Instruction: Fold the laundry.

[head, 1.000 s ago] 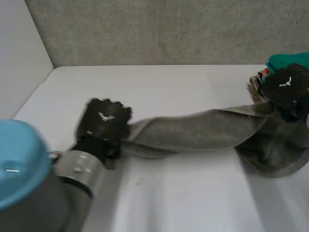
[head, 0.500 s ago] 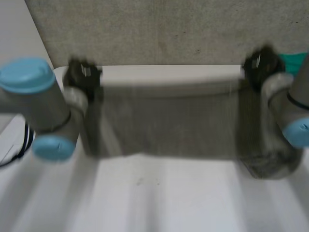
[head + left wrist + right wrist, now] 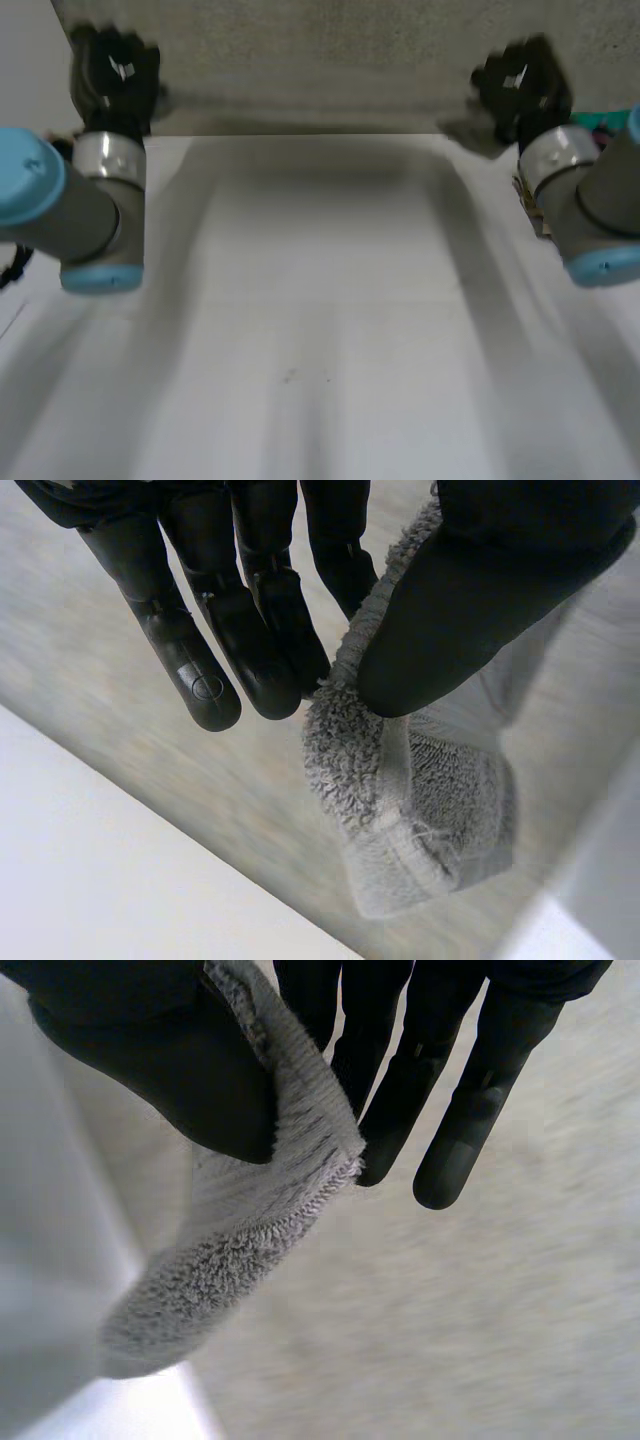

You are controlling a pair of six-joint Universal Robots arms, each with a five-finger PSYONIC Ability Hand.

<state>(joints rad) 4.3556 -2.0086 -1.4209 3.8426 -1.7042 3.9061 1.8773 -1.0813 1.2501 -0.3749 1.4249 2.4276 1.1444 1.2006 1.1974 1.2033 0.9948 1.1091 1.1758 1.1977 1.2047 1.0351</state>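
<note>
A grey terry towel [image 3: 400,810] hangs by two corners. In the left wrist view my left hand [image 3: 480,590] pinches one corner between thumb and straight fingers [image 3: 230,630]. In the right wrist view my right hand [image 3: 150,1050] pinches another corner of the towel [image 3: 230,1260] the same way. In the head view both hands are raised high and far apart, the left hand [image 3: 115,70] at the far left and the right hand [image 3: 520,85] at the far right. The towel's top edge [image 3: 310,118] shows as a blurred dark band between them, above the white table [image 3: 300,400].
A grey wall [image 3: 330,50] stands behind the table's far edge. A few coloured clothes [image 3: 527,195] and something teal [image 3: 603,120] lie at the table's right side, partly behind my right arm.
Both hands have risen further above the table and moved apart, lifting the towel off the table and stretching it out between them.
</note>
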